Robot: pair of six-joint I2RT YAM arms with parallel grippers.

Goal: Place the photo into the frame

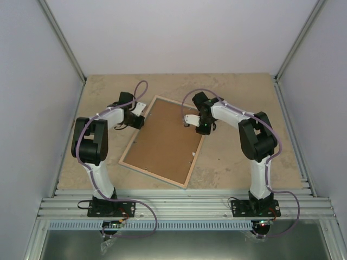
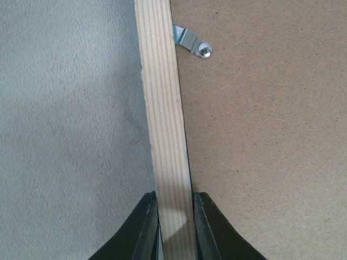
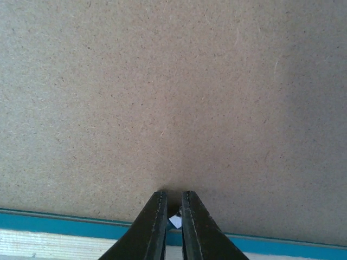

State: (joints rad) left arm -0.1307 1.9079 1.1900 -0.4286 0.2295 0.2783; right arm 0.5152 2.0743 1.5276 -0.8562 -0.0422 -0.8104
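Observation:
The frame (image 1: 154, 174) lies face down on the table, its light wood back edge around a brown backing board (image 1: 162, 141). My left gripper (image 2: 174, 195) is shut on the frame's left wooden rail (image 2: 162, 119), one finger on each side. My right gripper (image 3: 172, 194) stands at the frame's right side, over the turquoise strip (image 3: 65, 223) and the board (image 3: 162, 97). Its jaws are nearly together, with a small metal clip (image 3: 175, 221) visible beyond them. The photo is hidden.
Another metal clip (image 2: 191, 43) is screwed to the board beside the left rail, ahead of the left fingers. The tan tabletop (image 1: 244, 168) is bounded by grey walls on three sides and a metal rail (image 1: 184, 206) at the near edge.

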